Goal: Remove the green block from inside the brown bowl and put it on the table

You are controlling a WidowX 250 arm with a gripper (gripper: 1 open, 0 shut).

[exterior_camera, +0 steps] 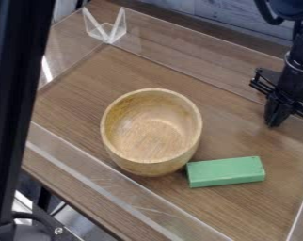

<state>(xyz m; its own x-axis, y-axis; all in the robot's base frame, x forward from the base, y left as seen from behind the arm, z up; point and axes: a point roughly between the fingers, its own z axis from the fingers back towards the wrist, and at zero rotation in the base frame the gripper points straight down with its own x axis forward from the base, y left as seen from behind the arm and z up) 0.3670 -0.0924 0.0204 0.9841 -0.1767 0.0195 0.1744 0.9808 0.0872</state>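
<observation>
Camera view: block (226, 171) lies flat on table (129, 71) just beside bowl (151, 130), gripper (281, 120) closed and empty well apart; block looks light, rigid, smooth, best pinched across its short width.

- The place looked like a robotics lab test bench rather than a home.
- A brown wood-grain tabletop (141, 71) was fenced by low clear acrylic walls (79, 174).
- A black robot arm (293, 66) reached down over it.
- Dark framing stood at the left edge (13, 113).
</observation>
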